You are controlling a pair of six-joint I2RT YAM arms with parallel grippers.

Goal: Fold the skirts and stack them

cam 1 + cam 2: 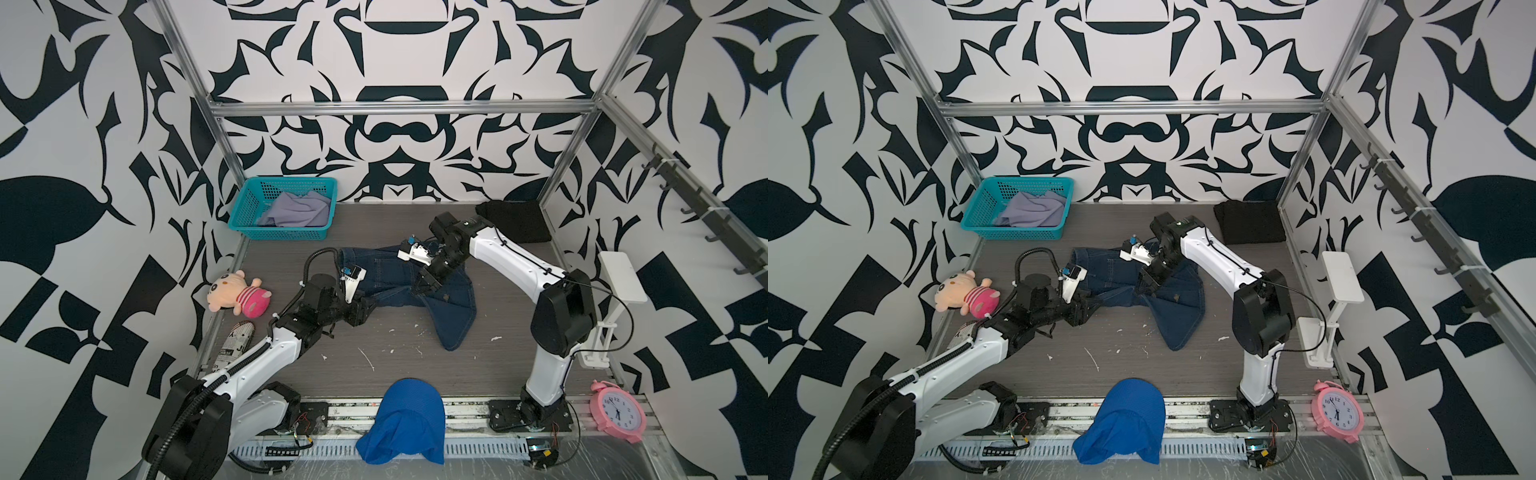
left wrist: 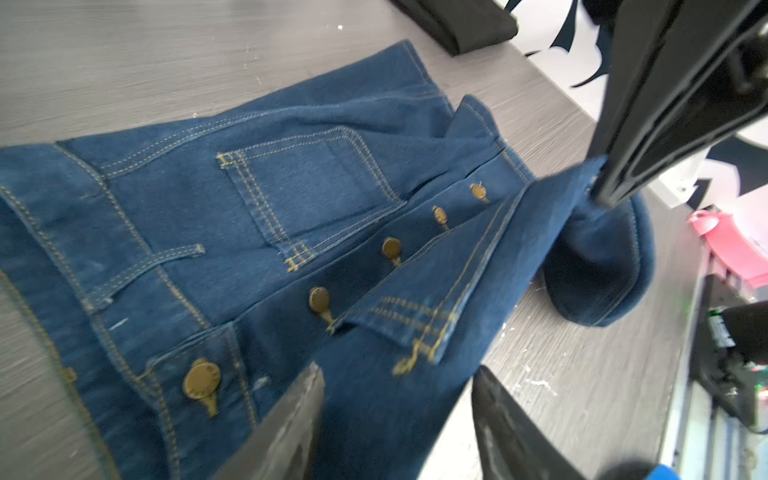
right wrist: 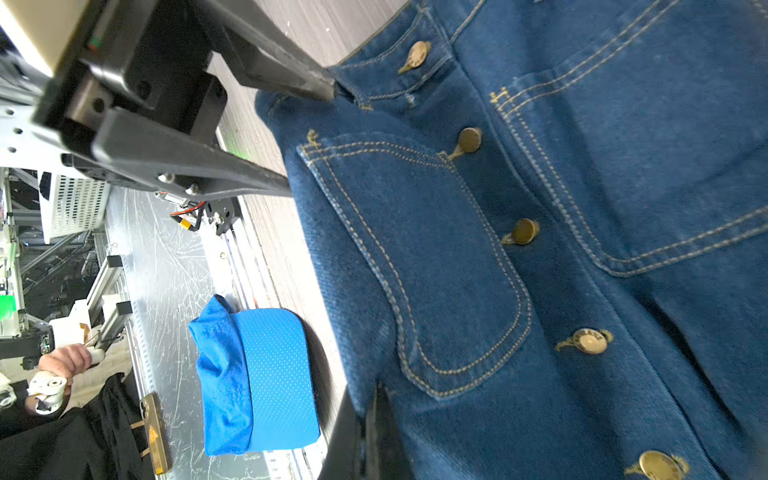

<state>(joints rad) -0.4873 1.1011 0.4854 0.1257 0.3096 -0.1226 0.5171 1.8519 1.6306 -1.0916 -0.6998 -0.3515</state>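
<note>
Roughly a third seems done: the black skirt (image 1: 515, 222) lies folded at the counter's (image 1: 415, 370) far right corner. The lavender skirt (image 1: 295, 212) sits crumpled in the basket (image 1: 249, 199). The denim skirt (image 1: 415, 286) sprawls mid-counter, unfolded. The right fingers (image 2: 631, 158) pinch a raised edge of it. The left fingers (image 3: 232, 174) stand parted at its waistband corner, not gripping.

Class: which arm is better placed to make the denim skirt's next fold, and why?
Right, probably: the right gripper is shut on a raised edge of the denim skirt, while the left gripper has open jaws at the waistband, gripping nothing.
</note>
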